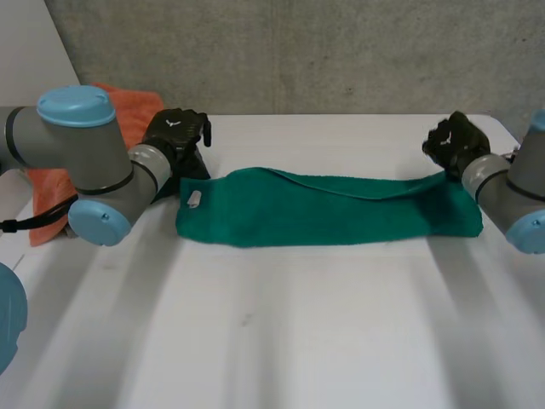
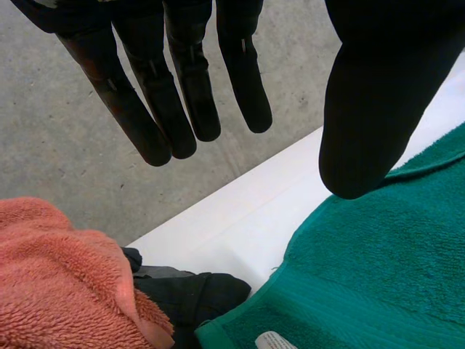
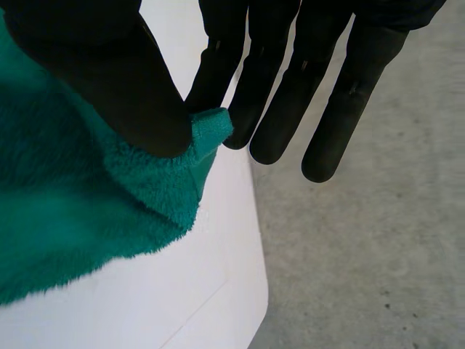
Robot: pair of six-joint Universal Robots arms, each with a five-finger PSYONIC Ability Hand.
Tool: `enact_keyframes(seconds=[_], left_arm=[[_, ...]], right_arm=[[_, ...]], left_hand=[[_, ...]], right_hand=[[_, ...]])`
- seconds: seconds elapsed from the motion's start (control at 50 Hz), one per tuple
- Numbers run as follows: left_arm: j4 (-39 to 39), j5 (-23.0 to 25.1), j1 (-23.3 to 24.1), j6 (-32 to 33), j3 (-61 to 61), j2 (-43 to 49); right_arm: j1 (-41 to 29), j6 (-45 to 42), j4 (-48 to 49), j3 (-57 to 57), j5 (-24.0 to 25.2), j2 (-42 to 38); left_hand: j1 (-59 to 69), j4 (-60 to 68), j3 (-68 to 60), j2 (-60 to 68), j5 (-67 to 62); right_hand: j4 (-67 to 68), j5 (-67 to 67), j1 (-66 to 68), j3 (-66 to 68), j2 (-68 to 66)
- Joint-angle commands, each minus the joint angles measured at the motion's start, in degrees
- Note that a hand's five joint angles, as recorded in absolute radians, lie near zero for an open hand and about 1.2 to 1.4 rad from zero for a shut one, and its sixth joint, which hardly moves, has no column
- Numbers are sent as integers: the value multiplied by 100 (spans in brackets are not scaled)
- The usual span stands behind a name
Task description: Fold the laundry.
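Black right robot hand (image 3: 109,80) pinches a far corner of the green towel (image 1: 332,213) between thumb and fingers. Left robot hand (image 2: 363,109), fingers straight and empty, hangs just beside the opposite end. Towel lies flat on the tabletop (image 1: 298,341), long axis running hand to hand. Left wrist view adds a dark garment (image 2: 196,294) beside the orange cloth (image 2: 58,276).

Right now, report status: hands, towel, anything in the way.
Left hand open, at green towel's left end. Right hand pinching its right-end corner. Towel lies in long strip. Orange cloth beside left hand.
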State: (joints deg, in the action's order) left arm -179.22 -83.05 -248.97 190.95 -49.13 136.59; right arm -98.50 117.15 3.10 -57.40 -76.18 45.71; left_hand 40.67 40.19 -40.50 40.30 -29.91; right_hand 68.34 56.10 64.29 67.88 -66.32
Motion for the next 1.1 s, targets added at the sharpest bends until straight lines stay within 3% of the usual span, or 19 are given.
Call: enact_keyframes(seconds=[0.02,0.16,0.36,0.5,0.56,0.6,0.66,0.74,0.78,0.86,0.96,1.04,1.1], left_arm=[[-8,-19,15,12,70,61],[132,-27,76,-23,412,359],[326,-123,392,12,1132,1070],[379,-203,787,12,1634,1528],[396,-159,928,-5,1670,1590],[431,-177,1034,12,1670,1608],[414,-500,1052,38,1670,1503],[239,-1395,789,135,1635,1135],[98,-1582,683,223,1608,949],[-253,-1364,498,408,1494,317],[-675,-872,568,285,1266,-701],[-825,-1081,717,162,907,-1361],[-887,-1266,806,162,520,-1731]], right_arm=[[-327,1736,-309,-411,-28,1499],[-644,3005,-1011,-509,86,2678],[-1171,3586,-1891,-587,542,4128],[-1189,4227,-1997,-851,832,4973],[-1146,4412,-2006,-886,912,5158],[-1058,4553,-1997,-930,938,5264],[-813,4571,-1971,-1079,947,5195],[-295,4553,-1848,-1325,930,4818],[-162,4553,-1769,-1378,912,4589],[-143,4527,-1471,-1230,702,3886],[-353,4518,-830,-239,-376,2876],[-609,4422,-390,491,-949,2418],[-653,4343,-249,739,-1083,2355]], left_hand=[[-253,-204,235,-216,177],[-1009,-960,991,-971,932],[-1700,-1652,1683,-1663,1624],[-1768,-1719,1750,-1731,1692],[-1584,-1535,1567,-1547,1508],[-10,38,-7,27,-66],[3916,3965,-3933,3953,-3992],[3933,3981,-3950,3970,-4009],[3933,3981,-3950,3970,-4009],[3933,3981,-3950,3970,-4009],[3933,3981,-3950,3970,-4009],[3933,3981,-3950,3970,-4009],[3933,3981,-3950,3970,-4009]], right_hand=[[1166,1390,1571,1212,-1368],[1166,1390,1571,1212,-1368],[1166,1390,1571,1212,-1368],[1166,1390,1571,1212,-1368],[1166,1390,1571,1212,-1368],[1166,1390,1571,1212,-1368],[1166,1390,1571,1212,-1368],[1166,1390,1571,1212,-1368],[1166,1390,1571,1212,-1368],[1166,1390,1571,1212,-1368],[1166,1390,1571,1212,-1368],[1166,1390,1571,1212,-1368],[1166,1390,1571,1212,-1368]])
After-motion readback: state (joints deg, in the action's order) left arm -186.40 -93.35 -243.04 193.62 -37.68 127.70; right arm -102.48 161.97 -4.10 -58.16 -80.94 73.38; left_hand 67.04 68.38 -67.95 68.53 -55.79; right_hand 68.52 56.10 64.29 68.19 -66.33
